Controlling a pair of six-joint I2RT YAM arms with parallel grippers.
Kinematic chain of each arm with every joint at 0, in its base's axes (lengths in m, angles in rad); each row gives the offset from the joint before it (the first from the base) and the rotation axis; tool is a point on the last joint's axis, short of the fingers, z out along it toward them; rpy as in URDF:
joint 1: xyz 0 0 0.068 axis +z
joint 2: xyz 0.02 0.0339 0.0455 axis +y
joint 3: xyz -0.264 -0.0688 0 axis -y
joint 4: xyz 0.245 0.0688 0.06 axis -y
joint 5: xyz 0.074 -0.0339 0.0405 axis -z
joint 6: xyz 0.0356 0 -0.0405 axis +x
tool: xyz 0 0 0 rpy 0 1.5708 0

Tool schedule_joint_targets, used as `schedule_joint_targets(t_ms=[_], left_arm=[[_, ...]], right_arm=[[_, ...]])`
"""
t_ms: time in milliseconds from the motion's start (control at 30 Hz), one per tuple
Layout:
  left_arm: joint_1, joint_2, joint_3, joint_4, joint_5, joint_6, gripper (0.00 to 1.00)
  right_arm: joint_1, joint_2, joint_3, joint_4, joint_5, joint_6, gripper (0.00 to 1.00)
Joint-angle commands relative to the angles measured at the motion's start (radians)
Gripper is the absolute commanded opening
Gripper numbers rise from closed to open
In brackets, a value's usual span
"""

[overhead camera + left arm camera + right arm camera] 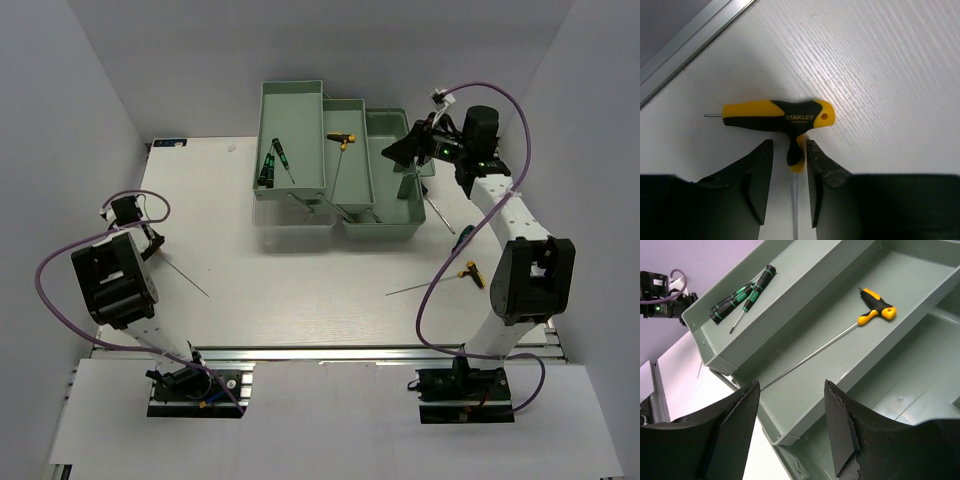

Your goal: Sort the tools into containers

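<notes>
My left gripper [789, 142] is low over the table, its jaws open on either side of the stem of a yellow-black T-handle tool [775, 115]. The right finger touches the stem and the left finger stands off it. In the top view this gripper [152, 240] hides the handle, and only the thin shaft [190, 280] shows. My right gripper [791, 385] is open and empty above the mint-green toolbox trays [300, 195]. The upper tray [705, 335] holds green-black screwdrivers [740, 297]. The middle tray [790, 427] holds another yellow-black T-handle tool [877, 307] with a long shaft.
On the table right of the toolbox lie a yellow-black T-handle tool [472, 272] with a long shaft pointing left, a dark screwdriver [465, 236] and a thin rod [440, 212]. An aluminium rail [690, 45] runs along the table edge near my left gripper.
</notes>
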Motion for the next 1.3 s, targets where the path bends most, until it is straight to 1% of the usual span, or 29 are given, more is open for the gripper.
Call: schedule_joint_targets(t_ms=[0, 67, 167, 300, 333, 367, 433, 600, 633, 700, 800, 833, 900, 933, 1000, 1033, 1067, 1100, 1133, 1200, 1233, 1267], left_arm=[[-0.011, 0.023, 0.006, -0.019, -0.046, -0.016, 0.41], [-0.016, 0.026, 0.005, -0.028, -0.044, -0.014, 0.35], [-0.023, 0.020, -0.009, -0.042, -0.038, -0.007, 0.31], [-0.039, -0.031, -0.081, -0.039, -0.015, 0.001, 0.24], [-0.043, -0.045, -0.095, -0.035, 0.009, 0.006, 0.22], [-0.045, -0.077, -0.107, -0.033, 0.021, 0.004, 0.20], [-0.052, -0.120, -0.136, -0.025, 0.064, -0.010, 0.12], [-0.072, -0.304, -0.141, -0.033, 0.140, -0.083, 0.06], [-0.084, -0.332, -0.135, -0.039, 0.144, -0.115, 0.02], [-0.095, -0.408, -0.119, -0.057, 0.169, -0.143, 0.00], [-0.140, -0.473, -0.096, -0.094, 0.176, -0.184, 0.00], [-0.167, -0.511, -0.089, -0.108, 0.210, -0.200, 0.00], [-0.203, -0.554, -0.066, -0.157, 0.222, -0.218, 0.00], [-0.250, -0.609, -0.058, -0.168, 0.222, -0.238, 0.00], [-0.296, -0.669, -0.027, -0.200, 0.212, -0.260, 0.00], [-0.343, -0.697, -0.011, -0.211, 0.206, -0.281, 0.00], [-0.367, -0.741, 0.009, -0.228, 0.204, -0.290, 0.00], [-0.406, -0.755, 0.060, -0.235, 0.203, -0.296, 0.00], [-0.436, -0.760, 0.095, -0.241, 0.203, -0.300, 0.00], [-0.517, -0.726, 0.176, -0.249, 0.204, -0.297, 0.00], [-0.543, -0.702, 0.259, -0.223, 0.219, -0.293, 0.00], [-0.572, -0.632, 0.301, -0.206, 0.233, -0.290, 0.00]], right_arm=[[-0.018, -0.056, -0.005, 0.012, 0.017, 0.004, 0.60], [-0.019, -0.059, -0.008, 0.013, 0.018, 0.012, 0.60], [-0.022, -0.068, -0.016, 0.020, 0.017, 0.020, 0.59], [-0.024, -0.085, -0.027, 0.030, 0.009, 0.027, 0.59], [-0.025, -0.089, -0.030, 0.033, 0.008, 0.026, 0.59], [-0.027, -0.094, -0.040, 0.038, 0.006, 0.027, 0.59], [-0.030, -0.105, -0.051, 0.047, 0.003, 0.033, 0.59], [-0.036, -0.126, -0.082, 0.055, -0.019, 0.037, 0.59], [-0.036, -0.131, -0.093, 0.056, -0.019, 0.037, 0.60], [-0.038, -0.141, -0.102, 0.056, -0.022, 0.035, 0.60], [-0.041, -0.157, -0.119, 0.055, -0.017, 0.033, 0.59], [-0.042, -0.163, -0.122, 0.053, -0.016, 0.032, 0.59], [-0.044, -0.175, -0.134, 0.040, -0.008, 0.017, 0.59], [-0.044, -0.180, -0.137, 0.030, -0.005, 0.009, 0.59], [-0.045, -0.189, -0.139, -0.011, 0.011, -0.034, 0.60], [-0.045, -0.191, -0.137, -0.032, 0.020, -0.054, 0.60], [-0.045, -0.189, -0.134, -0.054, 0.041, -0.078, 0.60], [-0.045, -0.186, -0.130, -0.109, 0.063, -0.130, 0.59], [-0.045, -0.181, -0.123, -0.138, 0.090, -0.153, 0.56], [-0.048, -0.169, -0.108, -0.199, 0.174, -0.198, 0.31], [-0.050, -0.169, -0.108, -0.230, 0.208, -0.253, 0.17], [-0.051, -0.169, -0.110, -0.240, 0.263, -0.269, 0.00]])
